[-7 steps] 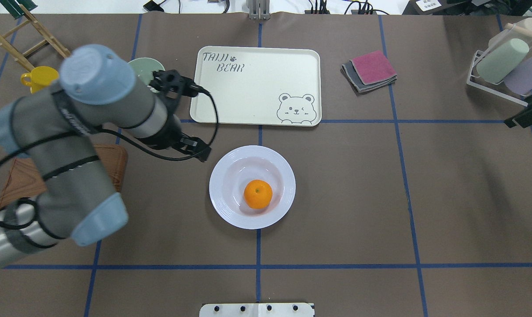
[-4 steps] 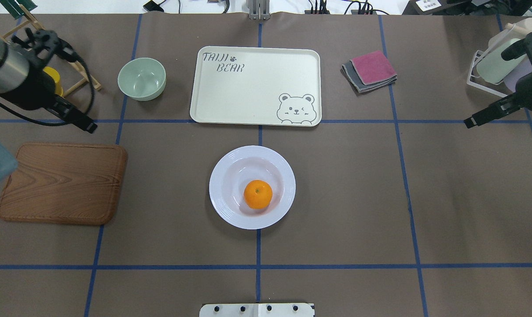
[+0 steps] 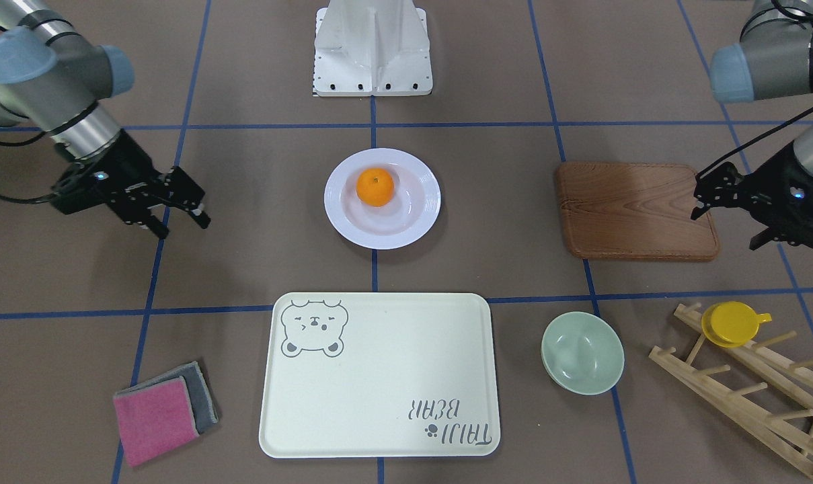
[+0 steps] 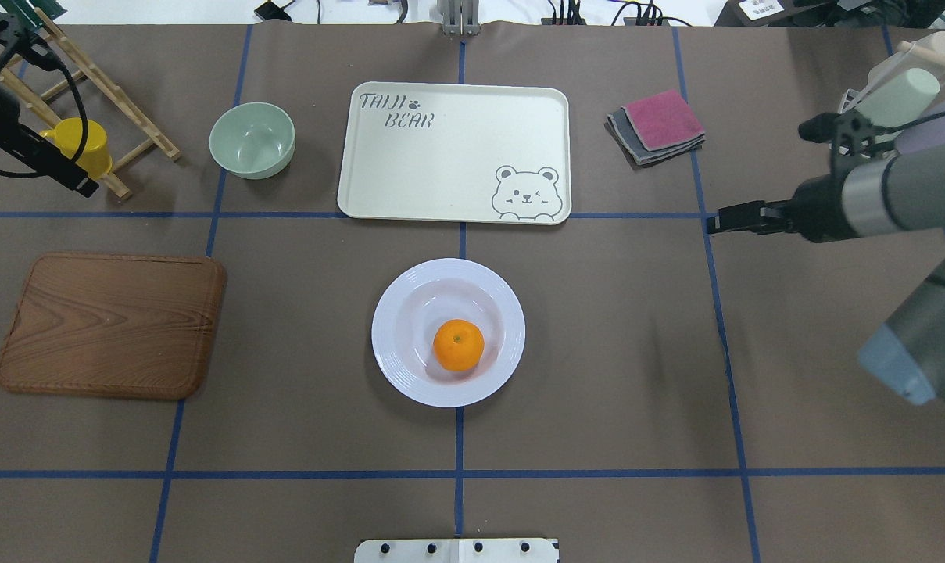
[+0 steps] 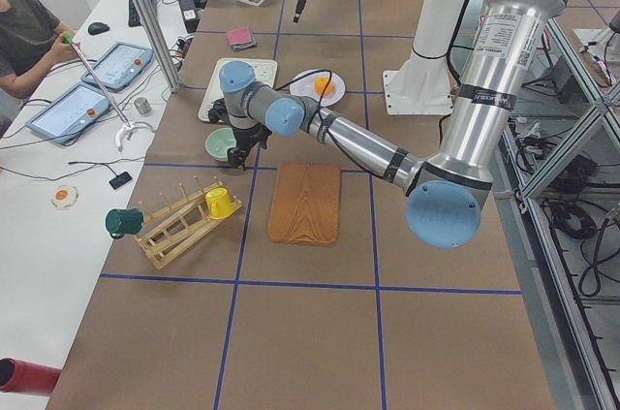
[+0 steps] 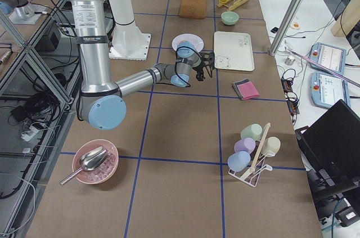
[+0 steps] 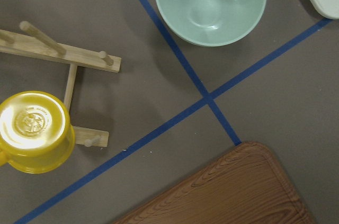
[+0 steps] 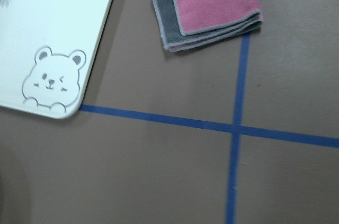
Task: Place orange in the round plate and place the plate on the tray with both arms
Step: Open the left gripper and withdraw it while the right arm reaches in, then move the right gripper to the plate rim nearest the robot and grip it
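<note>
The orange [image 4: 458, 345] lies inside the white round plate [image 4: 384, 332] at the table's middle, with nothing touching either. Beyond the plate, the cream bear tray [image 4: 456, 148] holds nothing. Far out at the left edge my left gripper [image 4: 84, 186] hangs near the wooden rack; in the front-facing view the left gripper [image 3: 723, 230] shows its fingers spread, open and empty. My right gripper [image 4: 716, 223] reaches in from the right, level with the tray's near edge and well apart from the plate. It is open and empty too, as the right gripper [image 3: 184, 227] shows from the front.
A brown wooden board [image 4: 109, 324] lies at the left. A pale-green bowl [image 4: 252, 139] sits left of the tray. A wooden rack with a yellow cup [image 4: 89, 148] stands far left. Folded pink and grey cloths [image 4: 658, 125] lie right of the tray, and a cup rack [image 4: 894, 109] stands far right.
My left arm has pulled away from beside the plate to the far left edge. My right arm has swung in from the right edge toward the middle. Orange and plate have not moved.
</note>
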{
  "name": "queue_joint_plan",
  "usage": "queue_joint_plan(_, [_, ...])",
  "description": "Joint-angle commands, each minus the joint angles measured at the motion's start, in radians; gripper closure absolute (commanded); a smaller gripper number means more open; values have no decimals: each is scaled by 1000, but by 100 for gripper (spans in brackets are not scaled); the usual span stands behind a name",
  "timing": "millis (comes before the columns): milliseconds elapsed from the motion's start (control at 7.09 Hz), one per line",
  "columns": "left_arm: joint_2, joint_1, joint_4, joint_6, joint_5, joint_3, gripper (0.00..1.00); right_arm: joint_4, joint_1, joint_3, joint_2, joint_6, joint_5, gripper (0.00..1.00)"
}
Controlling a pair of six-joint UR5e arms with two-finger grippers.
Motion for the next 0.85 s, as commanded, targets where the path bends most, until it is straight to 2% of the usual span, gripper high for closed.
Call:
queue_joint_plan(0, [-21, -33, -2, 57, 0, 47, 0, 30, -166, 9, 61, 179, -150, 5])
queue_joint_plan(141, [-21, -34, -2, 57, -1, 47, 0, 47, -231, 1, 108, 300, -262, 6])
queue_joint_plan(282, [-22, -33, -2, 57, 0, 50, 0, 216, -305, -27, 101, 360, -376, 6])
queue_joint_plan(423, [-33, -33, -2, 56, 0, 61, 0, 295, -379, -75, 100, 361, -503, 6])
queue_joint_plan(706, [-35, -33, -3, 53, -1, 61, 0, 384, -436, -107, 107, 367, -646, 5])
